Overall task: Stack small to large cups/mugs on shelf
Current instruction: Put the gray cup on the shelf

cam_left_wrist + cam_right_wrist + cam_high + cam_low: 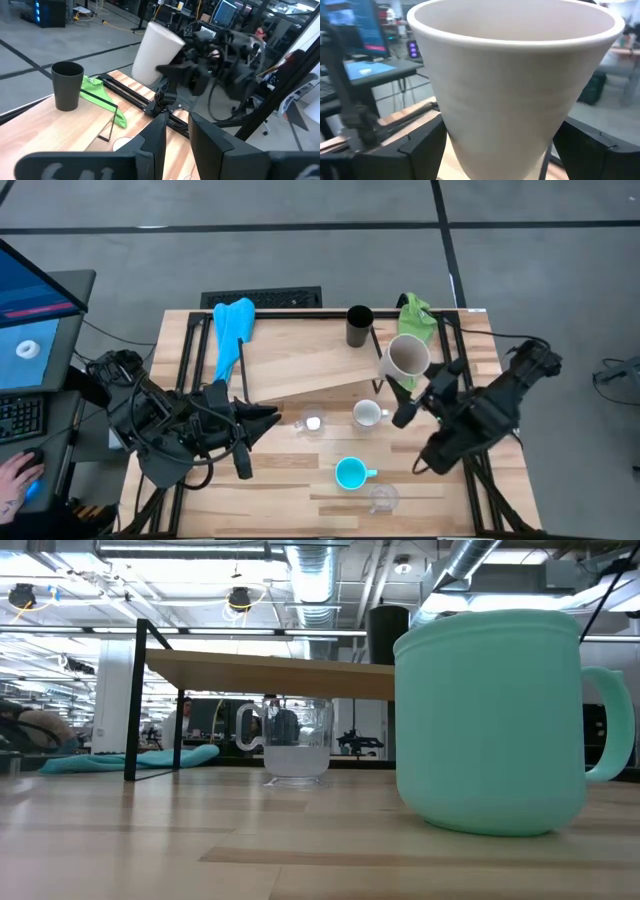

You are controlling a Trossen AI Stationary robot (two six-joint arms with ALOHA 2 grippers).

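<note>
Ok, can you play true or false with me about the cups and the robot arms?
1. The right gripper is holding the beige-grey mug. True.
2. The black cup stands on the shelf. True.
3. The turquoise mug is on the shelf. False, it sits on the table, in front of the shelf.
4. The left gripper is carrying a clear glass. False, it holds nothing.
5. The green cloth lies near the black cup. True.
</note>
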